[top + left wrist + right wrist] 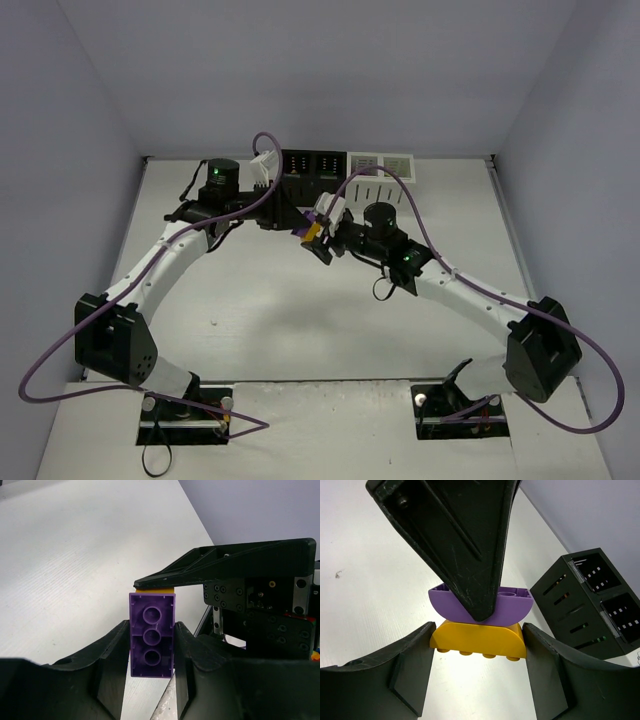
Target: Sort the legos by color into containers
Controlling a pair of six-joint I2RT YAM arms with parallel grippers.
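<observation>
1. The white surface [260, 320] carries the row of 4 containers [345, 166] at its far edge, 2 black on the left and 2 white on the right. I cannot see their contents.

2. The left arm [150, 270] and right arm [470, 290] meet nose to nose just in front of the black bins. This lets each take 1 half of a stacked pair.

3. The left pincer [152, 630] pinches the purple brick [152, 645] by its long sides, with the hollow underside facing the wrist camera. The right pincer [478, 632] pinches the orange-yellow brick [477, 642] by its ends.

4. The 2 bricks touch and appear joined, held above the surface. I judge this step to be separation: opposed grips let me pull the colours apart before binning each. A skewed pull could slip 1 brick loose.
</observation>
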